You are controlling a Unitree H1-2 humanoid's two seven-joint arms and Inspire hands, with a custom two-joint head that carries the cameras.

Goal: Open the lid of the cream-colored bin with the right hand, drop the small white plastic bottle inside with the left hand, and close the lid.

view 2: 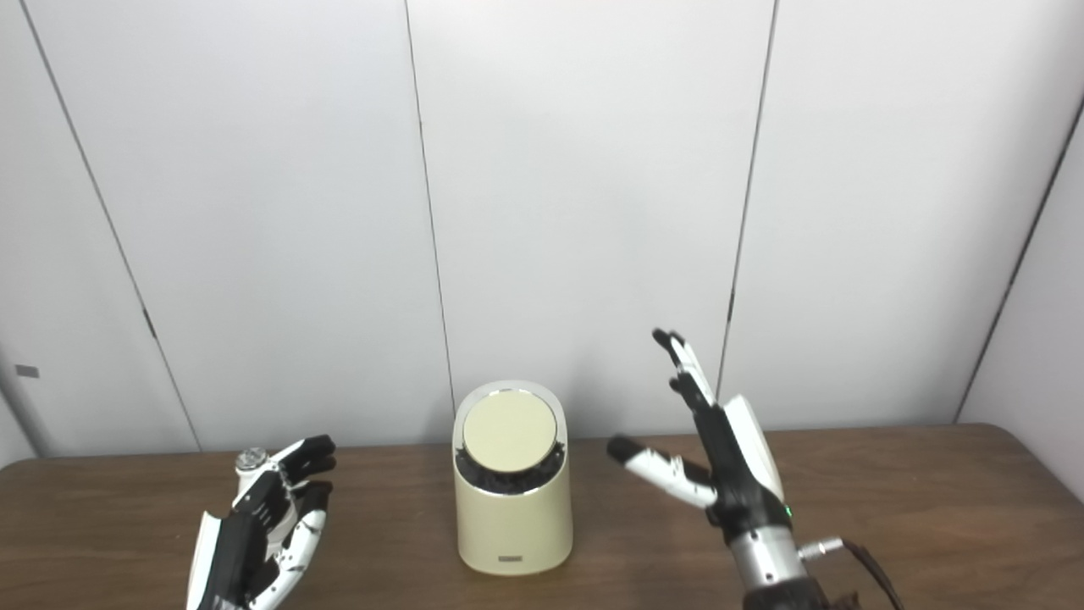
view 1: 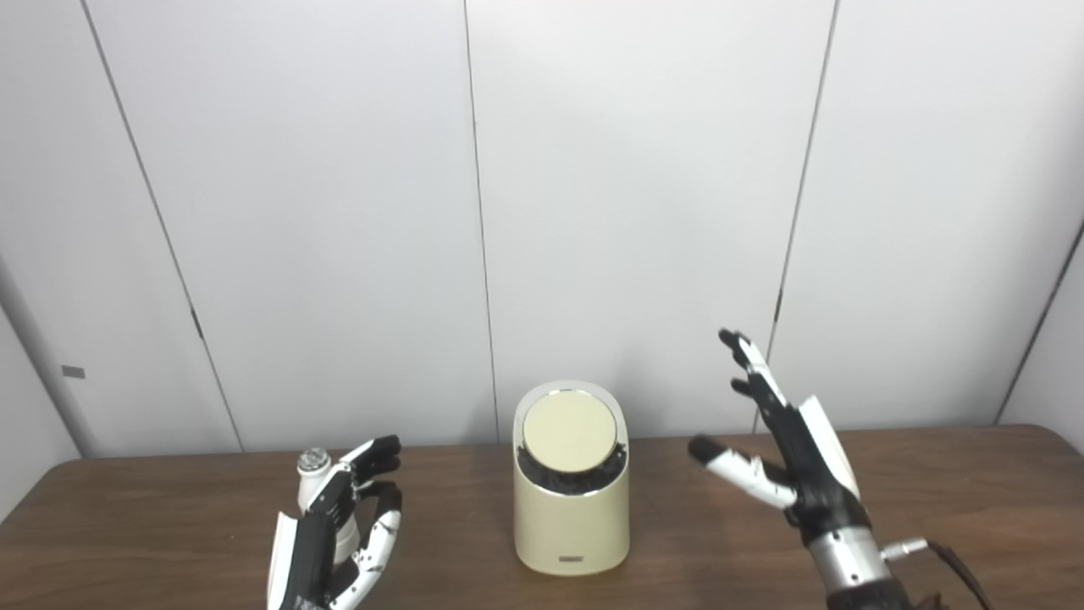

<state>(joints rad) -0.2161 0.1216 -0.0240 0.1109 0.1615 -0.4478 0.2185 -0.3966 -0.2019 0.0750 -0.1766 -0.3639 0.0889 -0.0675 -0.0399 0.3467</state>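
Note:
The cream-colored bin (view 1: 572, 517) stands in the middle of the table with its round tilted lid (view 1: 569, 432) down. At the left, the small white plastic bottle (view 1: 312, 471) with a silver cap stands upright. My left hand (view 1: 334, 534) is in front of it, half open and not yet gripping it, so most of the bottle's body is hidden. My right hand (view 1: 800, 466) hovers to the right of the bin, above the table. It is open, with fingers pointing up and thumb stretched toward the bin, touching nothing.
The brown wooden table (view 1: 931, 508) runs the full width of the view. White wall panels (view 1: 635, 212) rise right behind its back edge. A cable (view 1: 953, 559) trails from my right wrist.

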